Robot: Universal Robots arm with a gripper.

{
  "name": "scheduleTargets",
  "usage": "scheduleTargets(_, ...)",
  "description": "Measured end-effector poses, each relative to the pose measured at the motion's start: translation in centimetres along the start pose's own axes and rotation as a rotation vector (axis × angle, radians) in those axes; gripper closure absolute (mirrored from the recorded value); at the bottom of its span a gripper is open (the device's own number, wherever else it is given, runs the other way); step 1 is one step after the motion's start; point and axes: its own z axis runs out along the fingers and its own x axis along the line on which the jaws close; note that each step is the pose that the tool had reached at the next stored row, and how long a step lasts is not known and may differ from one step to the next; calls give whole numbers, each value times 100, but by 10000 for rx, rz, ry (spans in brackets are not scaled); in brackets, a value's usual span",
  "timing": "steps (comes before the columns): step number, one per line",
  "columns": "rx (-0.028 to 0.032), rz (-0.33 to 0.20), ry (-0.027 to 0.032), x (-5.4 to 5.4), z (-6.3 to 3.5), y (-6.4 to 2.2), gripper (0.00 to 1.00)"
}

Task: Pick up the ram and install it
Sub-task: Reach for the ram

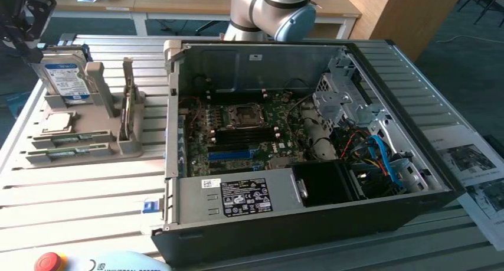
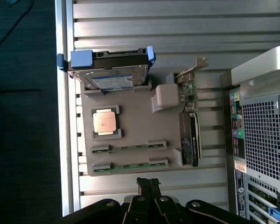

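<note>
On the grey holder tray (image 2: pixel 135 116) beside the open computer case (image 1: pixel 315 224), the ram (image 2: pixel 129 166) stands on its long edge in the outermost slot. It is a thin green stick, with a second stick (image 2: pixel 129 147) in the slot just beside it. The gripper (image 2: pixel 148 183) hovers over the slatted table (image 2: pixel 154 23) near that edge of the tray, fingers together, holding nothing and apart from the ram.

I judge this to be the approach, with the pick-up not yet done. A grasp would call for the fingers to part and straddle the stick's narrow width, clear of its neighbour.

The hard drive (image 2: pixel 109 70) carries a blue-and-white label, and the power supply sticker (image 1: pixel 245 198) has white print, both too small to read. Beside a red button (image 1: pixel 49 262), a pale housing (image 1: pixel 118 264) shows "UNIVERSAL", with the rest cut off.
</note>
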Motion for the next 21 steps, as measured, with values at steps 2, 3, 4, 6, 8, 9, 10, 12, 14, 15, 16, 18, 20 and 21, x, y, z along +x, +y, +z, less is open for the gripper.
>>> scheduleTargets(2, 0, 0, 0, 24, 0, -2, 90)
scheduleTargets(3, -1, 0, 0, 26, 0, -2, 90)
scheduleTargets(4, -1, -1, -1, 25, 0, -2, 90)
scheduleTargets(6, 0, -1, 0, 26, 0, -2, 90)
scheduleTargets(8, 0, 0, 0, 27, 0, -2, 90)
scheduleTargets(9, 0, 0, 1, 27, 3, -2, 90)
scheduleTargets(10, 0, 0, 0, 27, 10, -3, 90)
scheduleTargets(12, -1, 0, 0, 28, 29, -3, 90)
scheduleTargets(14, 0, 0, 1, 28, 46, -4, 90)
scheduleTargets(15, 0, 0, 0, 28, 53, -4, 90)
scheduleTargets(16, -1, 0, -1, 28, 59, -4, 90)
scheduleTargets(18, 0, 0, 0, 28, 59, -5, 90)
scheduleTargets(20, 0, 0, 0, 28, 59, -5, 90)
scheduleTargets(21, 0, 0, 0, 28, 59, -5, 90)
